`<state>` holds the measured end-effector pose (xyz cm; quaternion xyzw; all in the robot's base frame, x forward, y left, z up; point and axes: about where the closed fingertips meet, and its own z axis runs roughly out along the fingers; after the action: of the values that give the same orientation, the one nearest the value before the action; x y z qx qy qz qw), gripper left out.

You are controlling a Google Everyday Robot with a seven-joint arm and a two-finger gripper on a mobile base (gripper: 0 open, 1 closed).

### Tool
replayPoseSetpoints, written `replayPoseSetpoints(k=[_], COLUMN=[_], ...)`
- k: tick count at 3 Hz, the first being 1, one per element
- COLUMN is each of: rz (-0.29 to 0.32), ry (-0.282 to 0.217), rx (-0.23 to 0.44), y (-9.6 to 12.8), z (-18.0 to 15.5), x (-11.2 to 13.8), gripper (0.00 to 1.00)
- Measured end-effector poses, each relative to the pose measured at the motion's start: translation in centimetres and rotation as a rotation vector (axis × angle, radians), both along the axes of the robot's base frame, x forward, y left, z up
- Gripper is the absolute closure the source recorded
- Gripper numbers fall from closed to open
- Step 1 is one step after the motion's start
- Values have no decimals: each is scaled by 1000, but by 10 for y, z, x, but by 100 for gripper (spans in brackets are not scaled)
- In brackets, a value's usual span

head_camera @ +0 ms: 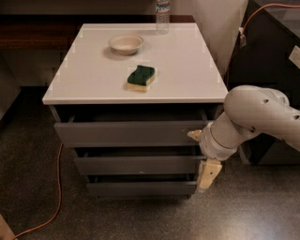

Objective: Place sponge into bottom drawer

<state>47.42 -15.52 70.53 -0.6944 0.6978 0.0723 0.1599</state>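
Note:
The sponge (141,77), dark green on top with pale yellow foam below, lies on the white cabinet top (93,79), a little right of the middle. The bottom drawer (140,188) is the lowest of three grey drawer fronts and sticks out only a little. My gripper (206,176) hangs from the white arm (253,117) at the cabinet's front right corner. It is level with the gap between the top drawer and the middle drawer. It is well below the sponge and to its right, and nothing shows in it.
A round cream bowl (125,43) and a clear water bottle (162,11) stand at the back of the top. The top drawer (126,133) is pulled out slightly. A dark cabinet (272,70) stands at the right. An orange cable (51,211) runs over the speckled floor at the left.

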Motion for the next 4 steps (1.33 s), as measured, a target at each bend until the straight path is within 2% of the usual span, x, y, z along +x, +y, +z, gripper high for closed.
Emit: replayPoseSetpoints(k=[2,4], rz=[46,62], ry=[-37,-60], rx=[0,19], y=[-10,-20], z=[-85,-164], x=[28,48], gripper=[0,0])
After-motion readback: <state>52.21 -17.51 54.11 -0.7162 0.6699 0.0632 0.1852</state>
